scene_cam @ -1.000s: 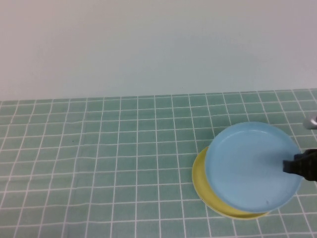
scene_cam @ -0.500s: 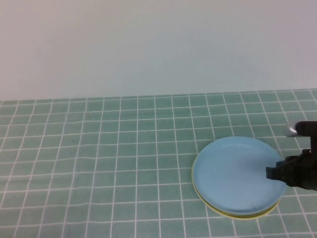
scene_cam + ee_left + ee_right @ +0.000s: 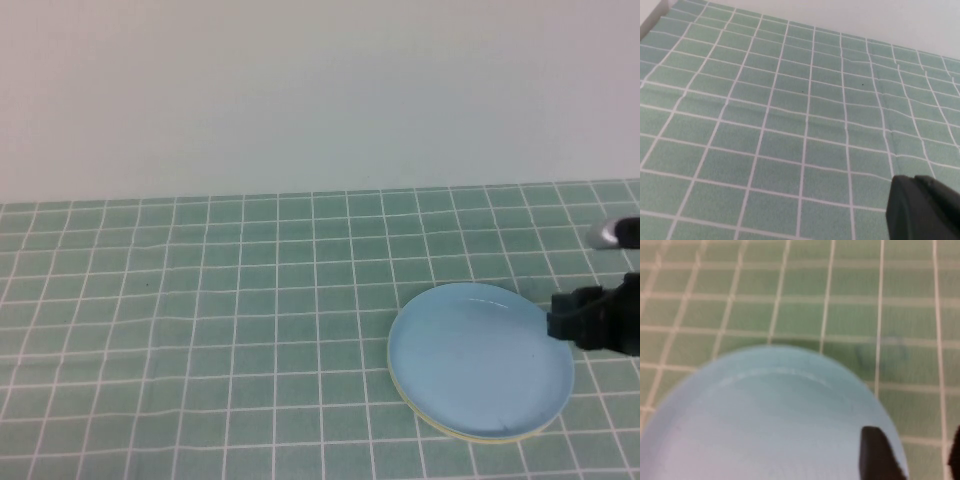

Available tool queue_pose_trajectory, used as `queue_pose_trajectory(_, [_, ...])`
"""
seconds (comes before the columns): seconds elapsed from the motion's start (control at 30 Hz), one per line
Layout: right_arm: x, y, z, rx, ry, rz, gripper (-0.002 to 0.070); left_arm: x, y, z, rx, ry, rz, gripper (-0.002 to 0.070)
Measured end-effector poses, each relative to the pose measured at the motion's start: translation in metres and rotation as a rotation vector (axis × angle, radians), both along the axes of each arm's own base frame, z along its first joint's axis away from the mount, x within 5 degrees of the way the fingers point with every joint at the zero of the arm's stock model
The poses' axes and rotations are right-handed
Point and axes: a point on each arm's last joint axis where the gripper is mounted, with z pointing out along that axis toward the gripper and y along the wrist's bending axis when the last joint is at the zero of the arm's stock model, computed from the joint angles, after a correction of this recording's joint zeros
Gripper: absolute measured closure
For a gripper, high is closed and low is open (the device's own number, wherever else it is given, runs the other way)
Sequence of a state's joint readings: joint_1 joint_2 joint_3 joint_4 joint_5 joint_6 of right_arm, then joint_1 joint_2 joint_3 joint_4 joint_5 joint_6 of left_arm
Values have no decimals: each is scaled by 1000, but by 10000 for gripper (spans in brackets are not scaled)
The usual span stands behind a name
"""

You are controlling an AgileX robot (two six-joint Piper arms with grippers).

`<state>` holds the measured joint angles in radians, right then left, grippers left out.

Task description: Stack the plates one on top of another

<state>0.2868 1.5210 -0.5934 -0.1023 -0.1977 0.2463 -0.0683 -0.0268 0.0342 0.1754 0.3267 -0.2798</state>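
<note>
A bare test bench: green checked tablecloth (image 3: pixel 200 330) before a blank white wall (image 3: pixel 300 90).

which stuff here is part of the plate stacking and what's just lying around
Part of the job:
- light blue plate, top of the stack
- yellow plate, only a sliver of rim showing under it
- right claw, open at the blue plate's right edge

Not in use:
- left claw, shut over bare cloth
- green checked tablecloth

No white plate can be made out.

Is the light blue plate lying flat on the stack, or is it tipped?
Flat. The light blue plate sits level, covering the yellow plate, of which only a thin edge shows. The right hand is open at its rim.
</note>
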Motion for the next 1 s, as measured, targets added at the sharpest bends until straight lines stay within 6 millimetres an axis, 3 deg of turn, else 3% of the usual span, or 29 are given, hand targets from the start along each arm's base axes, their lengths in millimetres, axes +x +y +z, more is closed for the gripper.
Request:
queue_pose_trajectory(0.07, [-4,0,14,-5,-52,22,403,0,0,0,0,0,0,676])
queue_pose_trajectory(0.17, [-12,-2,44,2,-164,43,588,0,0,0,0,0,0,675])
queue_pose_trajectory(0.27, [-23,-5,76,41,-315,51,650,0,0,0,0,0,0,675])
queue_pose_trajectory(0.4, [-37,-7,117,117,-558,65,672,0,0,0,0,0,0,676])
queue_pose_trajectory(0.5, [-41,-6,132,159,-682,78,676,0,0,0,0,0,0,676])
queue_pose_trajectory(0.67, [-41,-5,140,188,-759,90,677,0,0,0,0,0,0,676])
queue_pose_trajectory(0.8, [-43,-6,137,171,-720,85,677,0,0,0,0,0,0,675])
queue_pose_trajectory(1.0, [-72,-23,148,77,-637,46,678,0,0,0,0,0,0,676])
